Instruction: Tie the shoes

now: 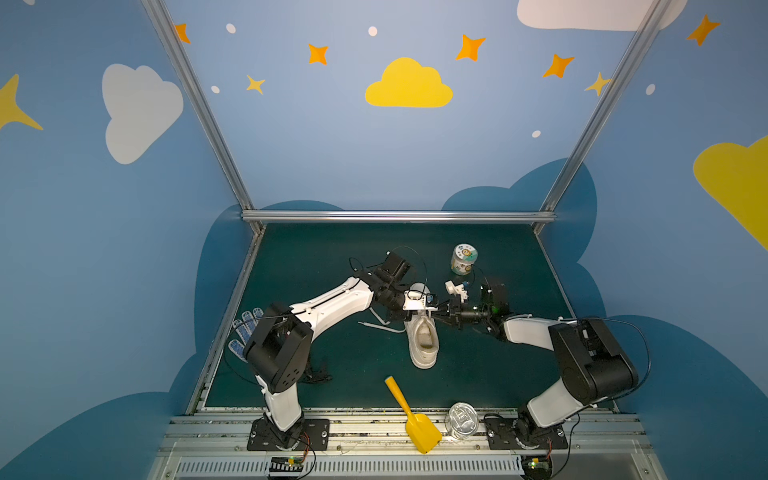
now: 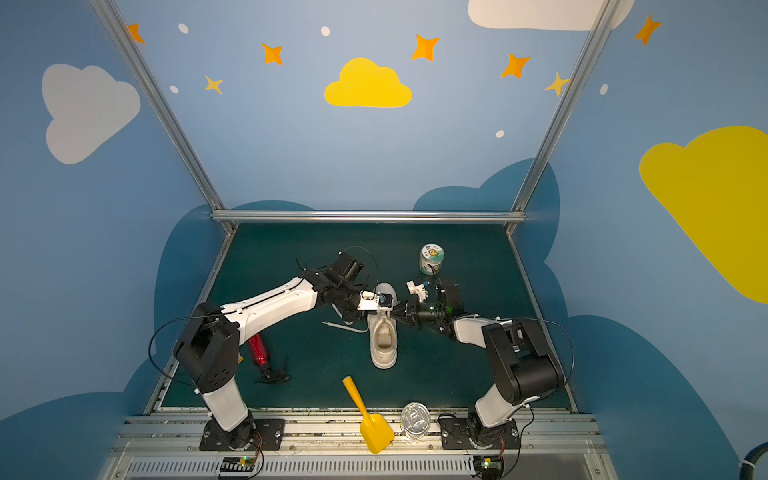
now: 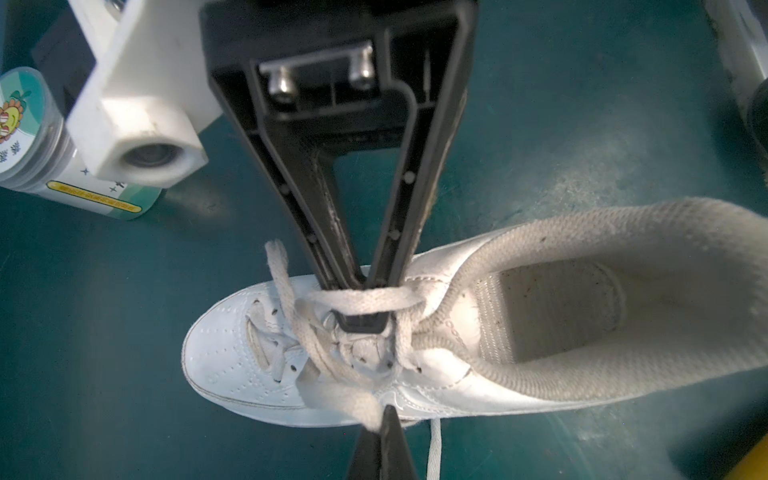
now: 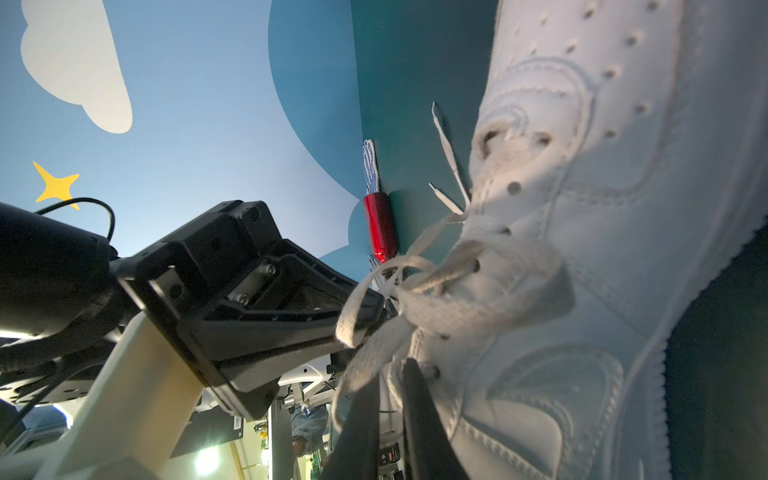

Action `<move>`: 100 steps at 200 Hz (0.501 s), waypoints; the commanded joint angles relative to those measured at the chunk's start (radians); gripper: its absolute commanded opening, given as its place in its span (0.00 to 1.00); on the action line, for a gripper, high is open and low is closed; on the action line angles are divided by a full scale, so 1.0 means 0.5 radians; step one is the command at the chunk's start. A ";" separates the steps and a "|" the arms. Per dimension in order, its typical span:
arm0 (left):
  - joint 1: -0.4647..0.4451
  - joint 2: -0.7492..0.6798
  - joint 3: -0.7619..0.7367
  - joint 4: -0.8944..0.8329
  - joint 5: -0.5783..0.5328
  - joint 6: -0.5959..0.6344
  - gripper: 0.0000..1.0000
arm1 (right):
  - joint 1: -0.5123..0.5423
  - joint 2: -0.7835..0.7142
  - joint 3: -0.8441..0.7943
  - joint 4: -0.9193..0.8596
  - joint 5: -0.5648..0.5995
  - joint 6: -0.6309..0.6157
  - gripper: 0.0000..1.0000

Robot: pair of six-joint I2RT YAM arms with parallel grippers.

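1. While the white sneaker sits in the middle of the green surface, toe pointing at the back wall, both hands meet over its laces.
2. Left hand: clamped tight on a lace strand.
3. Right hand: fingers together, tips tucked under a crossing strand; can't tell if it's pinching anything.
4. Two loose lace ends trail on the surface, on the left hand's side.
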 commanded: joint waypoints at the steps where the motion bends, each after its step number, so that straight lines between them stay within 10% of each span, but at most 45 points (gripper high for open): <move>1: -0.011 0.029 0.058 -0.045 0.040 -0.012 0.03 | 0.008 0.025 0.037 0.074 -0.032 0.018 0.14; 100: -0.051 0.081 0.101 -0.086 0.024 0.007 0.03 | 0.020 0.047 0.051 0.107 -0.047 0.043 0.18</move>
